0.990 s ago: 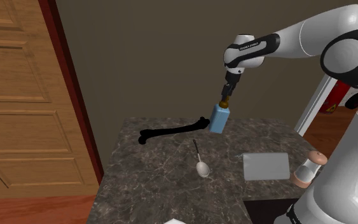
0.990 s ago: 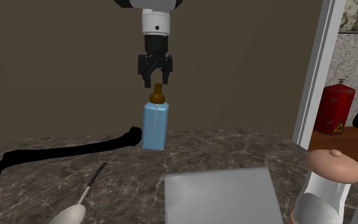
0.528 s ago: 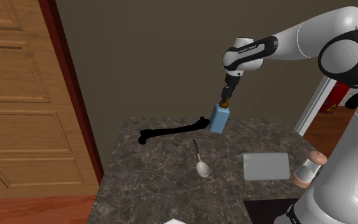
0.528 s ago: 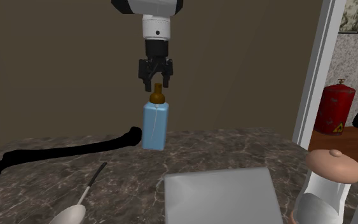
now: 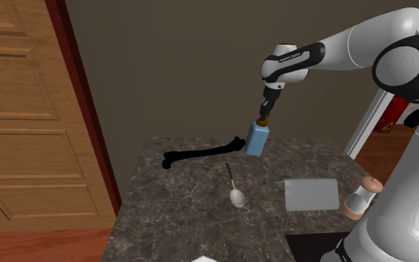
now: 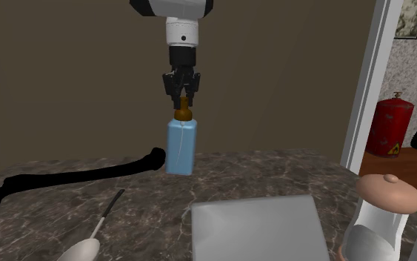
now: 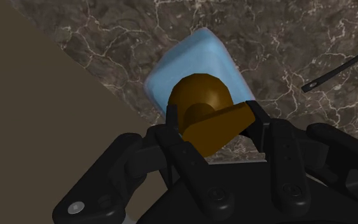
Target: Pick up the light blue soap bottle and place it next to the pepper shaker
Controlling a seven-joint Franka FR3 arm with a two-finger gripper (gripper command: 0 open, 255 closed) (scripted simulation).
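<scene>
Dark marble countertop [image 5: 193, 197] bears the light blue soap bottle [image 5: 256, 139] near its far edge, the gripper [image 6: 183, 100] clamped on its rounded brown pump [image 7: 199, 105], which could slip free when lifted.

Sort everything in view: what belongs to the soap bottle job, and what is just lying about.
Belongs to the job:
- light blue soap bottle, its brown pump top clasped by the end effector

Just lying about:
- pepper shaker, white with a tan cap
- spoon
- grey flat slab
- black bone-shaped thing
- red fire extinguisher, off the counter
</scene>
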